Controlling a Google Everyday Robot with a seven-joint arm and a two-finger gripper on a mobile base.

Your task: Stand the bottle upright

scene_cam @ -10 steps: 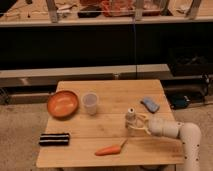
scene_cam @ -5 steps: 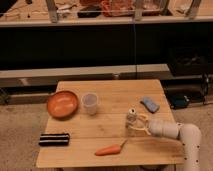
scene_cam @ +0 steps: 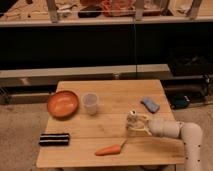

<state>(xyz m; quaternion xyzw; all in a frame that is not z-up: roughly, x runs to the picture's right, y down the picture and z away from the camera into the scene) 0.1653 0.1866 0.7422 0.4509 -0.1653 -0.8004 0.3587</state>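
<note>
The bottle [scene_cam: 132, 121] is small, pale and translucent with a whitish cap. It stands upright on the wooden table [scene_cam: 110, 95], right of centre. My gripper [scene_cam: 136, 125] reaches in from the right on a white arm, with its fingers around the bottle's lower part. The translucent white cup [scene_cam: 90, 103] stands upright to the left of the bottle, apart from it.
An orange bowl [scene_cam: 63, 104] sits at the table's left. A black bar-shaped object [scene_cam: 54, 139] lies near the front left. A carrot [scene_cam: 110, 149] lies near the front edge, just below the gripper. A blue sponge [scene_cam: 149, 104] lies at the right. A shelf unit stands behind.
The bottle and gripper have stayed nearly in place; nothing else has moved.
</note>
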